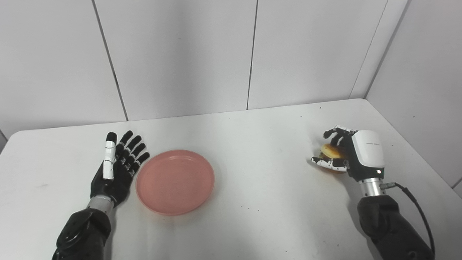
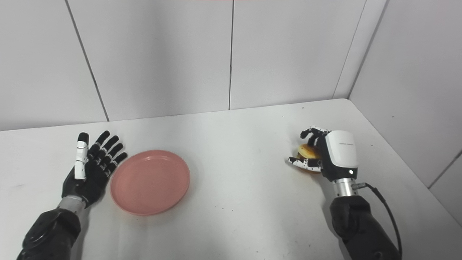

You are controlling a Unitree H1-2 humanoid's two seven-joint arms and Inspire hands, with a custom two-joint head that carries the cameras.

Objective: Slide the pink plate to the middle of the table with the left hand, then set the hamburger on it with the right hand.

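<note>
At table's right side, my right hand (image 1: 348, 153) curled around hamburger (image 1: 331, 150), apparently gripping. Pink plate (image 1: 175, 182) lay left of centre, well apart leftward from burger. My left hand (image 1: 117, 168) flat, fingers spread, empty, just beside plate's left rim.

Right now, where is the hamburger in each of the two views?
Left eye view: the hamburger sits at the right, mid-height, inside the right hand.
Right eye view: it is right of centre, mid-height, in the same hand.
Shared landmark: the pink plate, far to its left.
</note>
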